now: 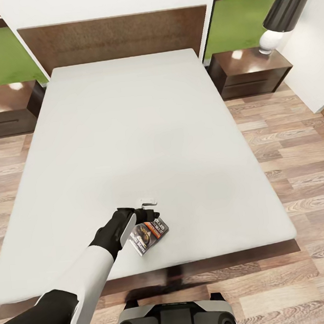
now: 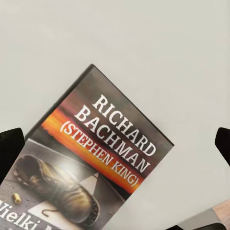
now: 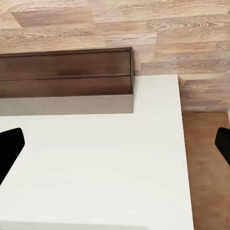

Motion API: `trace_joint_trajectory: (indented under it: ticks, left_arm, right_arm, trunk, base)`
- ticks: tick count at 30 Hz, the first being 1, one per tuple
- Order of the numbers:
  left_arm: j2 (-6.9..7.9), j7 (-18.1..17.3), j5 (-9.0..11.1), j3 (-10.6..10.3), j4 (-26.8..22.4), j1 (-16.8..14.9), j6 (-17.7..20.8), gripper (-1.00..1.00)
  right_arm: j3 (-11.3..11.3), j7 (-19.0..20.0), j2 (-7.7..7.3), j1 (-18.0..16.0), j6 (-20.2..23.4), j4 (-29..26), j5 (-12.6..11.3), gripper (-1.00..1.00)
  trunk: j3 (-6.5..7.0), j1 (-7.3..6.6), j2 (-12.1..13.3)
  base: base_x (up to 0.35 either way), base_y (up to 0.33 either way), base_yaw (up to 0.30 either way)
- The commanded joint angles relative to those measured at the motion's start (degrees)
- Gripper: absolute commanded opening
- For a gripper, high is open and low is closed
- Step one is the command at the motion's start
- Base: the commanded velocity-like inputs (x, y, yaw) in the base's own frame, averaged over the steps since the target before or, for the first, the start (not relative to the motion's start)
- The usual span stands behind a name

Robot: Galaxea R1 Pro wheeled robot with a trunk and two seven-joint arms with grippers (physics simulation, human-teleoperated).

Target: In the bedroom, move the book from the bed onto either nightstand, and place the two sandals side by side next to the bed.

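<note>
The book (image 1: 149,234) lies flat on the pale-grey mattress of the bed (image 1: 145,134), close to its foot edge. Its dark cover with the orange band and white lettering shows large in the left wrist view (image 2: 96,163). My left gripper (image 1: 146,213) hovers just over the book's far end, open, with the black fingertips (image 2: 10,148) spread wide to either side of the cover and nothing held. My right gripper (image 3: 115,148) is open facing a white wall. The two sandals are out of view.
One nightstand (image 1: 5,109) stands left of the headboard, the other (image 1: 252,70) to its right with a black-shaded lamp (image 1: 284,13) on top. Wood-plank floor (image 1: 289,160) runs along the bed's right side. A dark wooden cabinet (image 3: 67,76) stands in front of the white wall.
</note>
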Motion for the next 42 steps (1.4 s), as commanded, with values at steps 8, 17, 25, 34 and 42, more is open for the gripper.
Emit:
trace_joint_trajectory:
  ticks: [8, 17, 25, 34, 42]
  left_arm:
    - [0.03, 0.2, 0.57, -0.15, -0.06, -0.02, 0.29, 1.0]
    - [0.03, 0.2, 0.57, -0.15, -0.06, -0.02, 0.29, 1.0]
    - [0.03, 0.2, 0.57, -0.15, -0.06, -0.03, 0.29, 1.0]
    - [0.03, 0.2, 0.57, -0.15, -0.08, 0.01, 0.29, 1.0]
    - [0.01, 0.2, 0.57, -0.14, -0.1, -0.01, 0.27, 1.0]
  right_arm:
    - [-0.49, 0.15, -0.03, -0.01, -0.33, 0.1, 0.43, 1.0]
    - [-0.49, 0.16, -0.03, -0.01, -0.33, 0.1, 0.43, 1.0]
    - [-0.49, 0.17, -0.03, -0.01, -0.33, 0.1, 0.43, 1.0]
    - [-0.49, 0.16, -0.03, -0.01, -0.33, 0.1, 0.43, 1.0]
    - [-0.55, 0.16, -0.03, -0.01, -0.33, 0.13, 0.43, 1.0]
  trunk:
    - [-0.14, 0.02, -0.06]
    - [-0.46, 0.02, -0.06]
    - [-1.05, 0.02, -0.06]
    - [-1.43, 0.02, -0.06]
    - [-1.51, 0.02, -0.06]
  base:
    - [0.0, 0.0, 0.0]
    - [0.0, 0.0, 0.0]
    - [0.0, 0.0, 0.0]
    - [0.0, 0.0, 0.0]
    - [0.0, 0.0, 0.0]
